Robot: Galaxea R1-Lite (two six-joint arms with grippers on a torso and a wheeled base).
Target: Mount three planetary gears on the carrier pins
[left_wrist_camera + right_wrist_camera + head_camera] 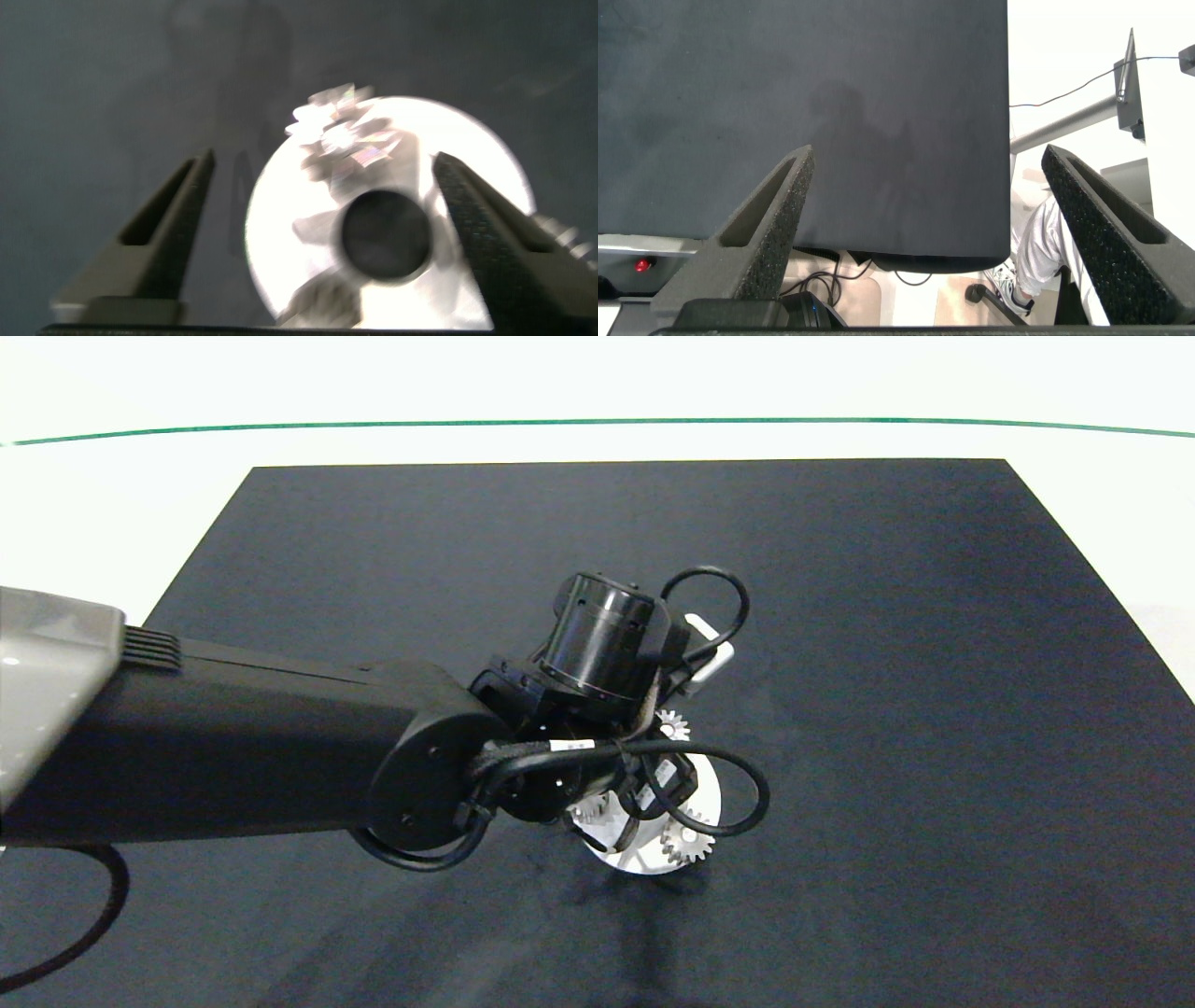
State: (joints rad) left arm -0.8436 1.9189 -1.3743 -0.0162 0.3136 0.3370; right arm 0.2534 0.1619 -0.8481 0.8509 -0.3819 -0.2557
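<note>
**Carrier disc with gears, left claw overhead**

Left claw [318,233]: spread wide, empty, directly above white disc [711,791] on black mat [840,616]. Planetary gears [686,843]: three visible around the disc, apparently seated on pins; pins themselves hidden. Likely small, rigid, smooth metal, slippery; best gripped across opposite tooth flanks. Right claw [924,233]: spread wide, empty, parked far from disc, beyond mat edge.

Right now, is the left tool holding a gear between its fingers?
No. In the left wrist view the left tool is open, with the white disc and gears on it seen between its fingers.
</note>
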